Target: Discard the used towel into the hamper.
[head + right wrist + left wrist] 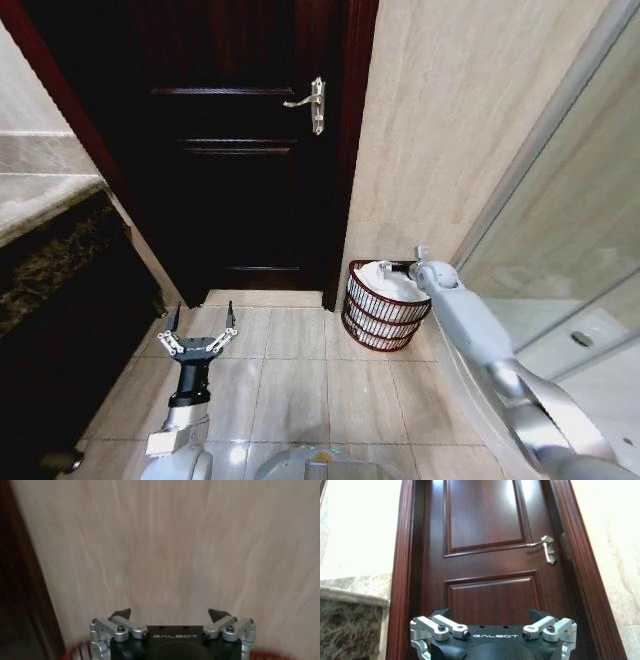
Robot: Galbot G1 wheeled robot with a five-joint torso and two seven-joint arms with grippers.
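Observation:
The hamper [380,318], a small round red-brown wire basket, stands on the floor in the corner between the door frame and the beige wall. A white towel [384,279] lies inside it, up near the rim. My right gripper [408,264] hovers just over the hamper's top, right next to the towel. In the right wrist view the right gripper [170,612] is open with nothing between its fingers, facing the wall, and the hamper's red rim [75,651] shows below it. My left gripper [201,312] hangs open above the floor tiles, facing the door [490,555].
A dark wooden door [240,150] with a metal lever handle [312,103] is shut ahead. A dark marble counter [50,260] runs along the left. A glass shower partition [560,250] closes off the right. Beige floor tiles [300,390] lie open between the arms.

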